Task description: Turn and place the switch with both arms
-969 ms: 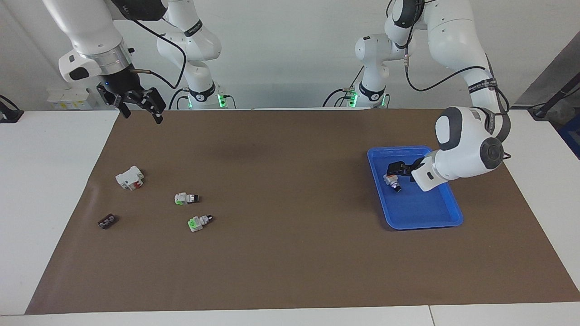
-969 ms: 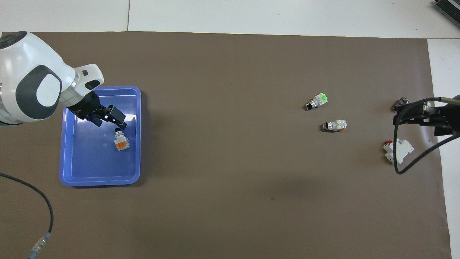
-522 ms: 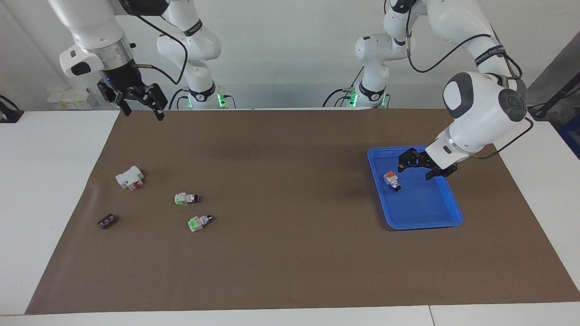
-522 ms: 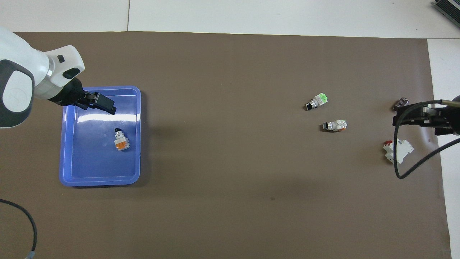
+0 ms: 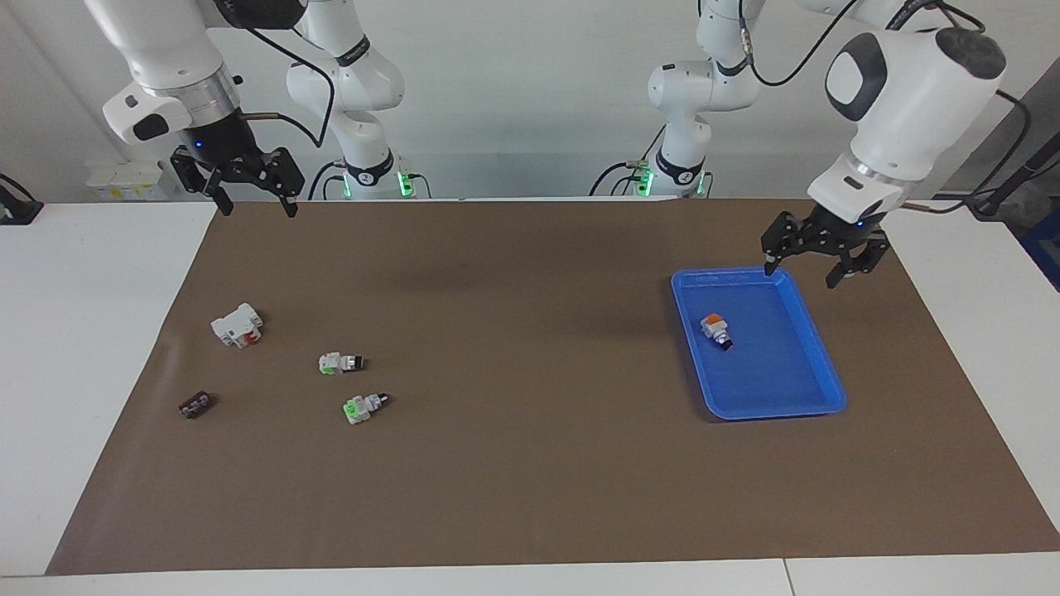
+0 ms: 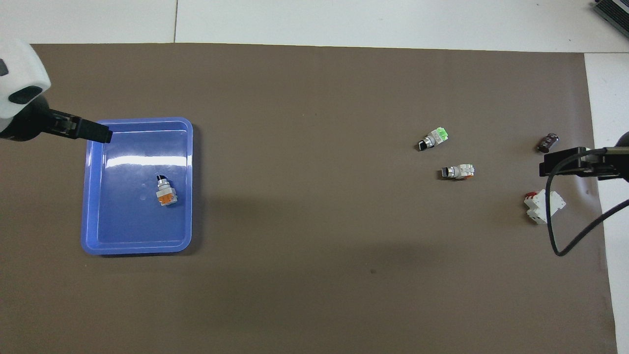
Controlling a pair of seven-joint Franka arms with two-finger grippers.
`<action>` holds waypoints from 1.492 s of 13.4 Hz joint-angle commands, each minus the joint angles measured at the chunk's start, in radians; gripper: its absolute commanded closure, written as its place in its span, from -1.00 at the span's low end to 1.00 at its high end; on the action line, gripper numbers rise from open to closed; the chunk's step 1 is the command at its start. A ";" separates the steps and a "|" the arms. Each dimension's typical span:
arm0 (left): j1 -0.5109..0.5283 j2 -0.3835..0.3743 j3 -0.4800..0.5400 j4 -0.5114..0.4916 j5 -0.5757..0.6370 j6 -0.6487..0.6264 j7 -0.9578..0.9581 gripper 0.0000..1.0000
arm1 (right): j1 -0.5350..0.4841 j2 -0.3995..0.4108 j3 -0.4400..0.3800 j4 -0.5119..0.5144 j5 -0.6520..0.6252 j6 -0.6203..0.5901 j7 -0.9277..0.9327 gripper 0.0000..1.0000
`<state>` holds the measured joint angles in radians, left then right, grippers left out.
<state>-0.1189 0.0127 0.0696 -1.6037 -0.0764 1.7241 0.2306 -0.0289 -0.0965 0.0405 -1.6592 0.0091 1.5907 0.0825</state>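
brown mat, blue tray [image 5: 820,364]: switch [image 5: 717,329] now lying released inside; left gripper [image 5: 825,252] lifted off over tray's robot-side rim, spread, empty; right gripper [image 5: 236,176] likewise spread, waiting. placing apparently done.

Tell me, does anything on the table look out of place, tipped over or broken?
Nothing stands out. The switch lies on its side in the blue tray, undamaged as far as I can see. Both claws, left and right, hang open and empty above the table.

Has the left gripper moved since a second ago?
Yes. The open left gripper rose off the orange-block switch toward the robots, now above the blue plastic tray's rim.
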 commanded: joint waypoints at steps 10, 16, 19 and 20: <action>-0.021 -0.007 0.021 0.196 0.070 -0.273 -0.010 -1.00 | -0.005 -0.011 0.001 -0.001 -0.005 -0.009 -0.024 -1.00; 0.016 -0.050 -0.011 0.131 0.070 -0.328 -0.013 -1.00 | -0.005 -0.011 0.001 -0.001 -0.005 -0.009 -0.024 -1.00; 0.079 -0.050 -0.083 0.128 0.070 -0.353 -0.039 -1.00 | -0.005 -0.011 0.001 -0.002 -0.005 -0.008 -0.024 -1.00; 0.079 -0.051 -0.085 0.123 0.070 -0.353 -0.053 -1.00 | -0.003 -0.011 0.001 -0.001 -0.005 -0.009 -0.024 -1.00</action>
<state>-0.0605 -0.0134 0.0104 -1.4488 -0.0254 1.3798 0.2073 -0.0295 -0.0967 0.0412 -1.6592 0.0091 1.5907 0.0825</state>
